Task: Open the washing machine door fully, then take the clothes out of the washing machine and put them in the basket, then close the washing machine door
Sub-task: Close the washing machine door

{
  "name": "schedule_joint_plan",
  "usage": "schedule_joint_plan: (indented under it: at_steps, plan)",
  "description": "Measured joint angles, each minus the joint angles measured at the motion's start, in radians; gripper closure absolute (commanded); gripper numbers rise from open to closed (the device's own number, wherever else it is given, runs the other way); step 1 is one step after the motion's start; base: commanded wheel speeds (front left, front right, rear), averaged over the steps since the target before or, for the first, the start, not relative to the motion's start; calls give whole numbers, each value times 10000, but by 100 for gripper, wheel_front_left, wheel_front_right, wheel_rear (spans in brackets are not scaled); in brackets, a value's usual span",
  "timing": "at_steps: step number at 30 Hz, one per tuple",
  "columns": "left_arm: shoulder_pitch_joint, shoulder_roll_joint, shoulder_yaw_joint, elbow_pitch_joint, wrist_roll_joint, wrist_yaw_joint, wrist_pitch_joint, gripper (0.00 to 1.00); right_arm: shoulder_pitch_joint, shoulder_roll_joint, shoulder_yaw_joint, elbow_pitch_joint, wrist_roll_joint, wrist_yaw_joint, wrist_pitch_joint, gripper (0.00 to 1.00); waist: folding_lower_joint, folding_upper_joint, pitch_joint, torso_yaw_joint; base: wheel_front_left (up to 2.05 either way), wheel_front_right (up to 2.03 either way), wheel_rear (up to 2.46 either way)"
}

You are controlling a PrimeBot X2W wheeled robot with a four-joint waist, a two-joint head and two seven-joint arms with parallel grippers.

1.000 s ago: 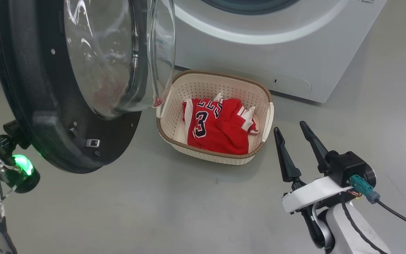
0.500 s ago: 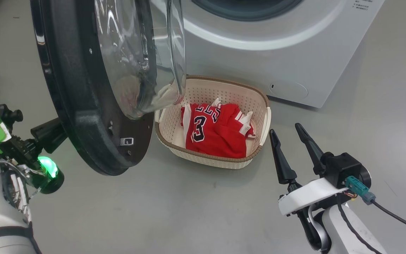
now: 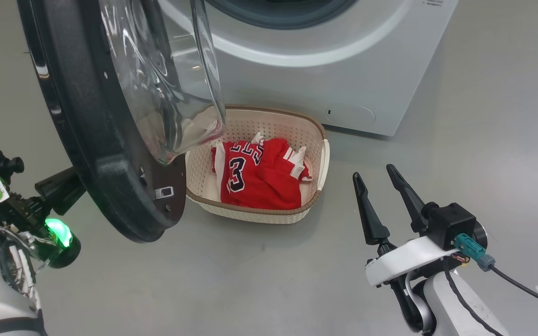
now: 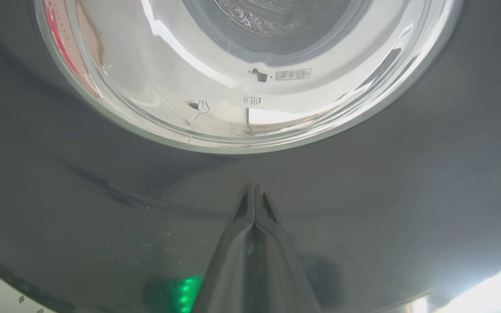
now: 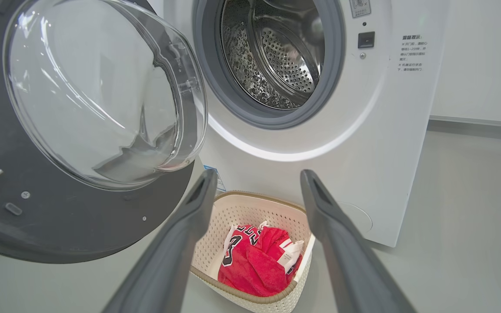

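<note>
Red jersey cloth with white trim and a dark numeral 3 lies crumpled in one heap. These are the clothes [image 3: 255, 175], inside the single basket [image 3: 250, 211]; how many garments the heap holds cannot be told. The basket is cream plastic, a rounded rectangle with perforated walls and a brown woven-look rim. It stands on the smooth grey floor [image 3: 250, 280] just in front of the washing machine [image 3: 343, 70].

That one white box shows a perforated steel drum [image 5: 276, 56] ringed by a grey gasket [image 5: 335, 65]. The washing machine door [image 3: 87, 140], a wide glossy black ring around a bulging clear glass bowl [image 5: 102, 95], stands swung out, and in the head view it overlaps the basket's left end.

There are two grippers. The left gripper [image 4: 254, 188] has its two dark fingers pressed together, tips right at the door's black outer face. The right gripper [image 3: 372, 171] holds nothing, its two tapered fingers spread wide, to the right of the basket.
</note>
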Motion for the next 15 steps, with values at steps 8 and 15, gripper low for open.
schedule_joint_plan:
  at_steps: [8,15]
  plan:
    - [354,-23,-251,-616,-115,284,25,100,38,19,-17,48,75,-2,0,0,0,0,-39,-664,0,0,0]
    - [570,-36,-811,-930,-368,644,44,100,213,29,-155,-21,115,-29,0,0,0,0,-140,-941,0,0,0]
